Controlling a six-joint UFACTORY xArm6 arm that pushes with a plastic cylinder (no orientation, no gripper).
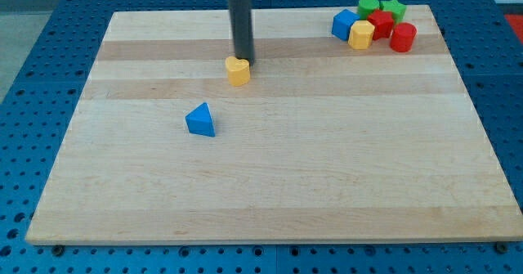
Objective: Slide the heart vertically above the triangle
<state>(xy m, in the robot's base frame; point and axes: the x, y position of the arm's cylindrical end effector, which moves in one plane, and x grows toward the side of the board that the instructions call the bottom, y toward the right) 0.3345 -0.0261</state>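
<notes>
A yellow heart block (238, 70) lies on the wooden board (270, 184), left of centre near the view's top. A blue triangle block (201, 120) lies below it and a little to the view's left. My tip (244, 61) is at the heart's upper right edge, touching or almost touching it. The dark rod rises from there to the view's top.
A cluster of blocks sits at the board's top right corner: a blue cube (344, 24), a yellow block (361, 35), a red block (380, 22), a red cylinder (402, 38), a green cylinder (368, 6) and a green star (394, 10).
</notes>
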